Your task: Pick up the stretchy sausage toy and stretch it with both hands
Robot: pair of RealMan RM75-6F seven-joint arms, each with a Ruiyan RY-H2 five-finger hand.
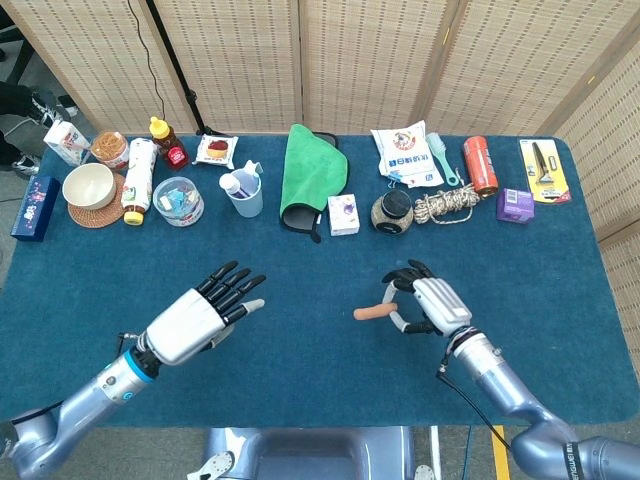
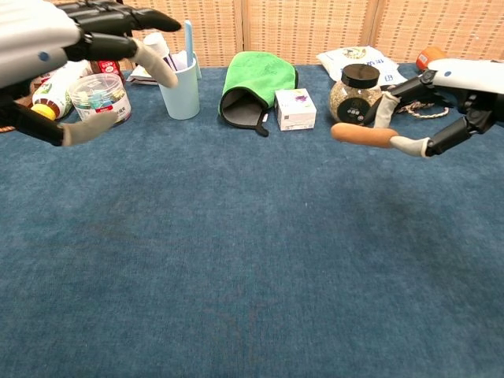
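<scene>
The sausage toy (image 1: 373,312) (image 2: 363,135) is a short orange-brown rod, held level above the blue table. My right hand (image 1: 428,301) (image 2: 454,98) grips its right end between thumb and fingers, and the free end points left. My left hand (image 1: 205,309) (image 2: 55,39) hovers open above the table at the left, fingers spread and pointing toward the toy, about a hand's length away from its free end. Nothing is in the left hand.
Along the back of the blue table (image 1: 320,360) stand a light blue cup (image 1: 244,193), green mitt (image 1: 313,170), small white box (image 1: 343,214), dark-lidded jar (image 1: 392,211), rope coil (image 1: 448,205), orange can (image 1: 480,165), clear tub (image 1: 178,200), bottles and a bowl (image 1: 88,185).
</scene>
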